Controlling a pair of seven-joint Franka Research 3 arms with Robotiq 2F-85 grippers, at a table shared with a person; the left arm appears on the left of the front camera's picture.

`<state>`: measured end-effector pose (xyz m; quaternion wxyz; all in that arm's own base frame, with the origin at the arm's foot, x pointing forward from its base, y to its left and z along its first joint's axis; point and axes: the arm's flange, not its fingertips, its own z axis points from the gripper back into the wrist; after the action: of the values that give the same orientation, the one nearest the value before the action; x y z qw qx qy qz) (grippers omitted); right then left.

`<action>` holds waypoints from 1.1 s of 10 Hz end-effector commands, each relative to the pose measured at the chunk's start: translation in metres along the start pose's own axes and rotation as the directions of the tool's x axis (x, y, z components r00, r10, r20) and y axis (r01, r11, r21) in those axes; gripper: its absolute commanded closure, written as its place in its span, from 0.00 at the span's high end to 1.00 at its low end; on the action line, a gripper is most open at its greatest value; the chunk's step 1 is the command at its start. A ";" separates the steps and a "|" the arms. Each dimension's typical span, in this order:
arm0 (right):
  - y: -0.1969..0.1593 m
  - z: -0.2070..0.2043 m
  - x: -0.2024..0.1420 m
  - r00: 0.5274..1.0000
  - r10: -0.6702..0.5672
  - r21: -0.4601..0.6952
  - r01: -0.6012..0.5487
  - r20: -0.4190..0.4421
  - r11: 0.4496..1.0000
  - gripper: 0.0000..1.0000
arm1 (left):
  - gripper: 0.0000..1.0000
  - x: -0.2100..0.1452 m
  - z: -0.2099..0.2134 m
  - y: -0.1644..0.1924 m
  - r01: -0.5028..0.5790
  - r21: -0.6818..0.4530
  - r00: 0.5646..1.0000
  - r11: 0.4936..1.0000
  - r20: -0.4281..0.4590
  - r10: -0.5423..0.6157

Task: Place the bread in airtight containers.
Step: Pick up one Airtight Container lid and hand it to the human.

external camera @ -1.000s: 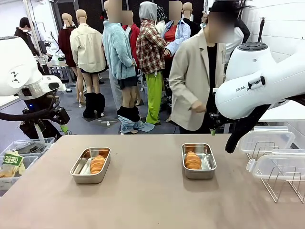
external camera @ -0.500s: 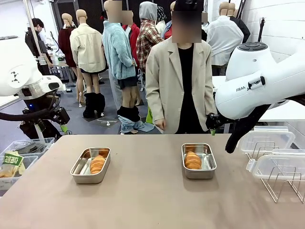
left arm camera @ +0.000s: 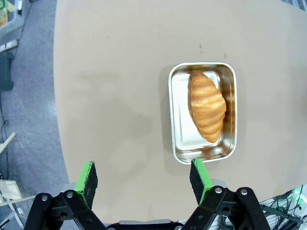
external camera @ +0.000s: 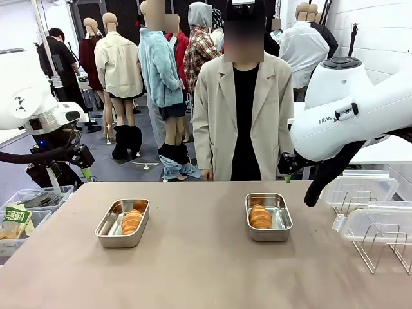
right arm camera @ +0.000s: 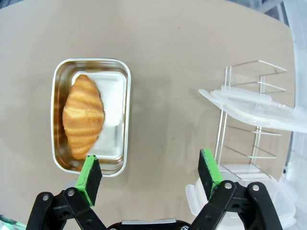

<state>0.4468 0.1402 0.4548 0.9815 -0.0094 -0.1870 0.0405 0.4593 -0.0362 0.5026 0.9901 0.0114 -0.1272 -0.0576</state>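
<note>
Both breads are already lying in their boxes: the left croissant (external camera: 132,221) is resting lengthwise in the left container (external camera: 112,226) and the right croissant (external camera: 260,216) in the right container (external camera: 282,219). The two boxes are sitting well apart on the table (external camera: 206,273), both uncovered. The left gripper (left arm camera: 143,170) is hovering high over its box, jaws spread wide and carrying nothing. The right gripper (right arm camera: 148,162) is hanging the same way over the other, wide and empty. A person (external camera: 243,116) is standing at the far edge, arms down, not reaching in. Clear lids (external camera: 360,185) are sitting on the wire rack (external camera: 380,250) at the robot's right. Placing looks done, so I'm reading the sealing as coming up. That is calling for the right arm to swing to the rack, pinch a lid by its thin rim, carry it level over a box, and press it square.
</note>
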 end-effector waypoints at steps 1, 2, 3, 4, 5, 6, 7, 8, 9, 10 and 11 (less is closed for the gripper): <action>0.002 -0.002 0.002 1.000 -0.012 0.003 0.012 0.012 1.000 1.00 | 1.00 0.000 0.000 0.001 -0.009 0.008 1.000 1.000 0.000 0.009; 0.002 -0.002 0.002 1.000 -0.012 0.003 0.012 0.012 1.000 1.00 | 1.00 0.000 0.000 0.001 -0.009 0.008 1.000 1.000 0.000 0.009; 0.002 -0.002 0.002 1.000 -0.012 0.003 0.012 0.012 1.000 1.00 | 1.00 0.000 0.000 0.001 -0.009 0.008 1.000 1.000 0.000 0.009; 0.002 -0.002 0.002 1.000 -0.012 0.003 0.012 0.012 1.000 1.00 | 1.00 0.000 0.000 0.001 -0.009 0.008 1.000 1.000 0.000 0.009; 0.002 -0.002 0.002 1.000 -0.012 0.003 0.012 0.012 1.000 1.00 | 1.00 0.000 0.000 0.001 -0.009 0.008 1.000 1.000 0.000 0.009; 0.002 -0.002 0.002 1.000 -0.012 0.003 0.012 0.012 1.000 1.00 | 1.00 0.000 0.000 0.001 -0.009 0.008 1.000 1.000 0.000 0.009; 0.002 -0.002 0.002 1.000 -0.012 0.003 0.012 0.012 1.000 1.00 | 1.00 0.000 0.000 0.001 -0.009 0.008 1.000 1.000 0.000 0.009; 0.002 -0.002 0.002 1.000 -0.012 0.003 0.012 0.012 1.000 1.00 | 1.00 0.000 0.000 0.001 -0.009 0.008 1.000 1.000 0.000 0.009; 0.002 -0.002 0.002 1.000 -0.012 0.003 0.012 0.012 1.000 1.00 | 1.00 0.000 0.000 0.001 -0.009 0.008 1.000 1.000 0.000 0.009; 0.002 -0.002 0.002 1.000 -0.012 0.003 0.012 0.012 1.000 1.00 | 1.00 0.000 0.000 0.001 -0.009 0.008 1.000 1.000 0.000 0.009; 0.000 0.000 0.000 1.000 0.000 0.000 0.000 0.000 1.000 1.00 | 1.00 0.000 0.000 0.001 -0.009 0.008 1.000 1.000 0.000 0.009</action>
<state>0.4468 0.1402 0.4548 0.9815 -0.0094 -0.1870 0.0406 0.4593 -0.0362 0.5026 0.9901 0.0114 -0.1272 -0.0576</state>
